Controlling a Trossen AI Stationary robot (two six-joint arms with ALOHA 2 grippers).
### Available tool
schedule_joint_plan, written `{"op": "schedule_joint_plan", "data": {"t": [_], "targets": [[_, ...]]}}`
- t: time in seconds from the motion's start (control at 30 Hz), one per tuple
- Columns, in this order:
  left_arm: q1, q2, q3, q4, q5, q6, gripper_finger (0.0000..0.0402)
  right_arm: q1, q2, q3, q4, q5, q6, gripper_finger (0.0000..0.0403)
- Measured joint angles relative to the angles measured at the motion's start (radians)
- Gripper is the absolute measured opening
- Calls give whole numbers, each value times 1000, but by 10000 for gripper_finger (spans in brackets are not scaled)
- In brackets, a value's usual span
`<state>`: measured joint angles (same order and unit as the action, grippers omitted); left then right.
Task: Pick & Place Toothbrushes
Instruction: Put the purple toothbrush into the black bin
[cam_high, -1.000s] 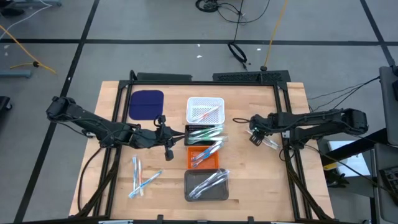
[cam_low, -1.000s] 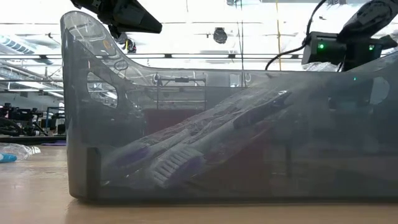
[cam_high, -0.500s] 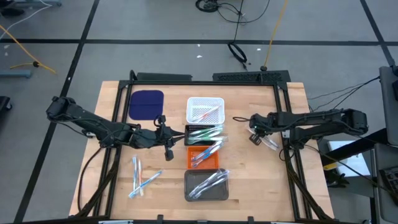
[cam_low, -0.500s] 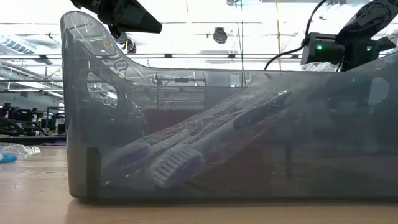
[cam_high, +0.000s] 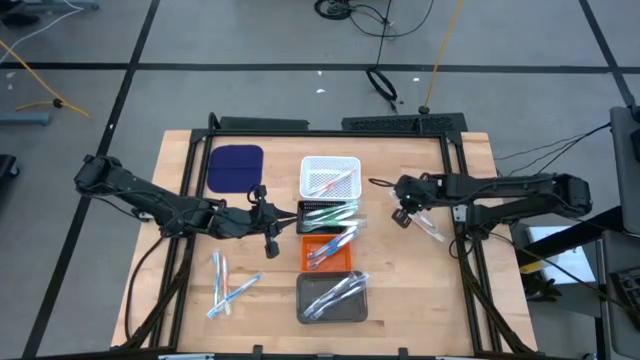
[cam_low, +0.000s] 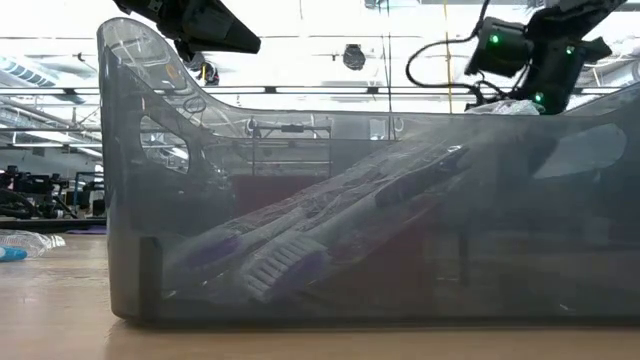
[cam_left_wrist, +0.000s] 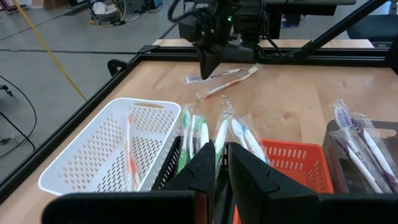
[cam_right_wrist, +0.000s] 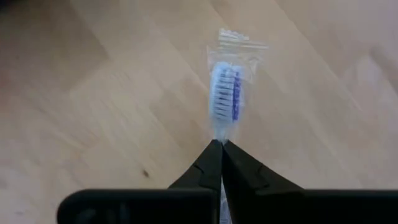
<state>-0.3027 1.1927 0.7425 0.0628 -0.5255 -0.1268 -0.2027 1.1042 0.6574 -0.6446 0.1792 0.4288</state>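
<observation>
On the table's (cam_high: 180, 150) left side, loose toothbrushes (cam_high: 222, 283) lie near the front edge. The left tool (cam_high: 271, 238) hovers just beside the black tray (cam_high: 305, 212), fingers nearly pressed together with nothing between them. In the middle, the white (cam_high: 330, 176), orange (cam_high: 326, 248) and grey trays (cam_high: 332, 297) already hold brushes. To the right, the right tool (cam_right_wrist: 219, 149) is pinched shut on a wrapped toothbrush (cam_right_wrist: 226, 93), blue bristles forward, above the wood. Judging by this, the lift should go straight up, grip kept firm, then across to the matching tray. No readable writing or brand shows.
</observation>
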Motion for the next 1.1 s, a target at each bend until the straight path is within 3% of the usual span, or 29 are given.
{"op": "schedule_joint_plan", "data": {"t": [0.23,0.6,0.8,0.97,1.1], "targets": [[0,0,0,2,0,-13,47,59,0,56,148,-40,-37,0],[31,0,1,138,6,-11,47,155,-52,75,725,-131,-226,0],[59,10,1,230,89,-11,47,220,-25,76,1117,-129,-373,0],[84,79,1,397,172,43,50,251,48,75,1330,-130,-450,0],[102,157,1,492,213,48,81,257,111,75,1431,-131,-467,0]]}}
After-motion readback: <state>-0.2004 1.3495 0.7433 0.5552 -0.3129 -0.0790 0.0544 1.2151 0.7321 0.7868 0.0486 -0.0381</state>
